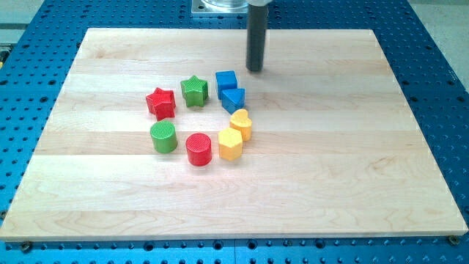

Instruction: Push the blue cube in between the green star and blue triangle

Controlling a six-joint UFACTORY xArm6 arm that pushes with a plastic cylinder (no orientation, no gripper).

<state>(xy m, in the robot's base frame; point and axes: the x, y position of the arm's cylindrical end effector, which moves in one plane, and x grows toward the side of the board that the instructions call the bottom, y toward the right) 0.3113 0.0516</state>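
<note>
The blue cube (226,82) sits just above the blue triangle (234,100), touching it, and a little to the right of the green star (194,91). My tip (254,70) rests on the board just right of and slightly above the blue cube, with a small gap between them. The rod rises straight up from there to the view's top edge.
The blocks form a ring: a red star (161,103), a green cylinder (163,137), a red cylinder (198,149), a yellow hexagon (230,144) and a yellow heart (241,123). The wooden board (352,161) lies on a blue perforated table (440,66).
</note>
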